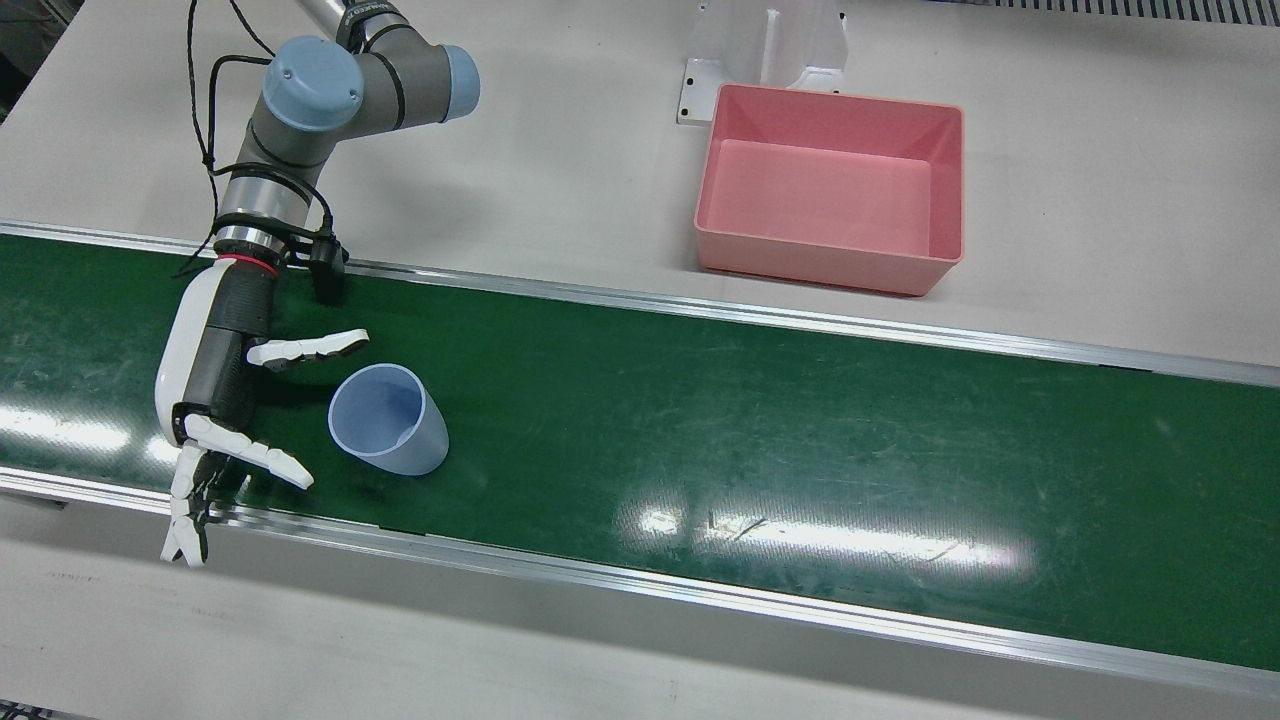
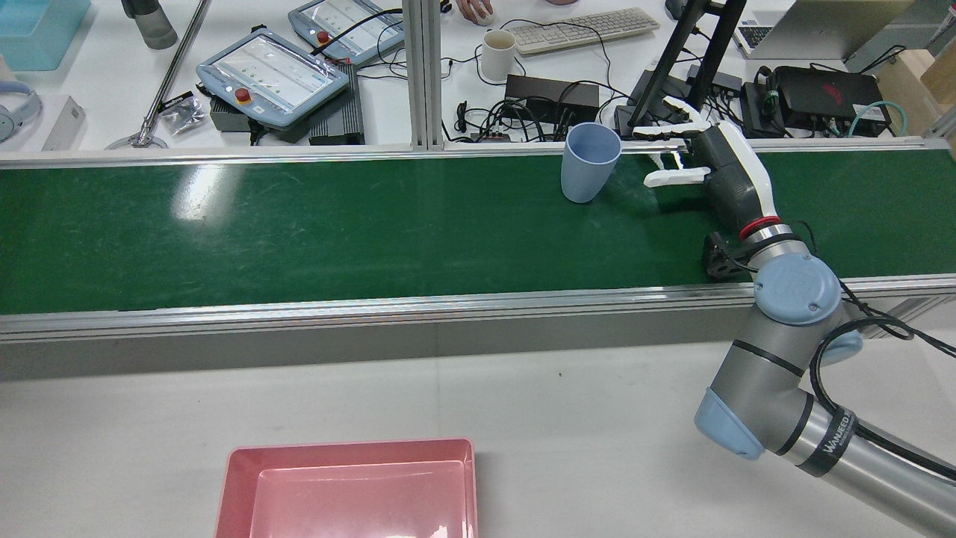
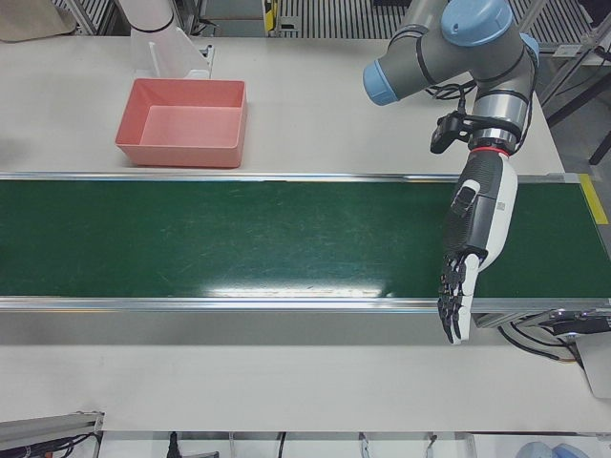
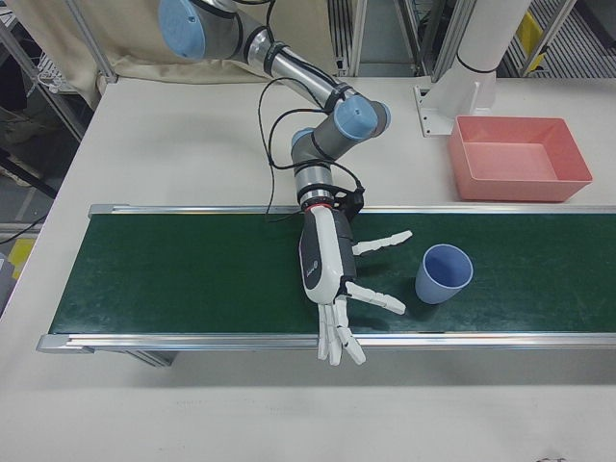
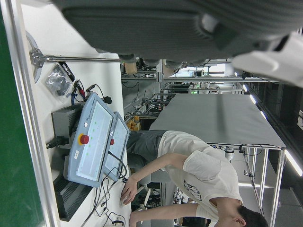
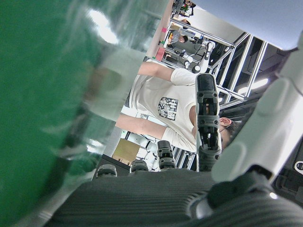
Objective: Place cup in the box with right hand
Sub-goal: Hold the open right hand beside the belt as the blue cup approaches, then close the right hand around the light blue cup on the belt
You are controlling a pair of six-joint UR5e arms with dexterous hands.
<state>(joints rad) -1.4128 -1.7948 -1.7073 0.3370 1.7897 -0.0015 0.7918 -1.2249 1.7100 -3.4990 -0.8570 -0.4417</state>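
- The white and dark many-fingered right hand (image 1: 235,400) sits low over the green belt, fingers spread wide, holding nothing.
- The pale blue smooth plastic cup (image 1: 388,419) stands upright just beside it near the belt's operator-side edge, not grasped yet.
- The glossy pink rectangular plastic box (image 1: 832,188) is empty, well apart on the grey table.
- So I'd say grab, carry and drop are all left.
- The left hand (image 3: 475,243) hangs spread too.

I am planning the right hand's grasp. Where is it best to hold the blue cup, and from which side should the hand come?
Probably the side wall, about mid-height: the cup stands upright on the green belt, mouth up. The open right hand is already level beside it, fingers apart, so closing in sideways from there seems simplest.
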